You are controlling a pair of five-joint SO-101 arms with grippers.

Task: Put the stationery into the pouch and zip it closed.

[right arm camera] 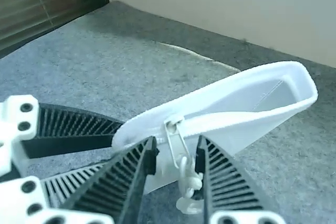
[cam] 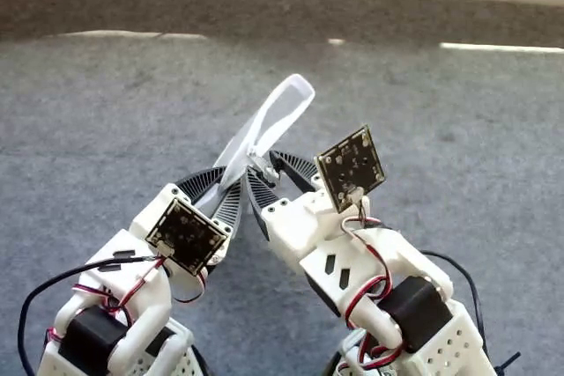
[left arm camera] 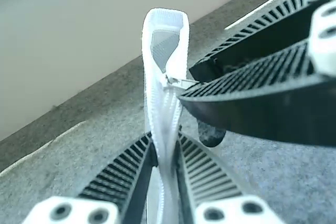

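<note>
Item, left: left gripper point(left arm camera: 165, 142); jaws clamped on the near end of the pouch point(cam: 280, 112), ribbed fingers point(left arm camera: 123, 174) pressed flat against both faces; it serves as the anchor.

Item, centre: pouch, white, soft, held off the grey table point(cam: 441, 129); in the high view its long axis runs from the point where the two grippers meet, away from the arms and slanting to the right, far end uppermost; the zip lies along the edge turned toward the wrist cameras; the teeth between the anchored end and the zip pull point(right arm camera: 177, 135) look meshed; beyond the pull the mouth gapes in a loop with the grey lining showing, so the closing is judged part done.

Item, right: right gripper point(right arm camera: 176, 148); jaws drawn in on either side of the zip pull; from the right wrist view the fingertips stand apart and do not meet on the tab, so judged not pinched on it.

Governing relation: the pull sits just beside the left gripper's hold, and the open stretch lies wholly on the far side of it; the coming draw is therefore judged to run along the long axis, away from the left gripper toward the raised far end; the right arm is nearer the pull and suited to it; the left need only hold firm against the tension.
</note>
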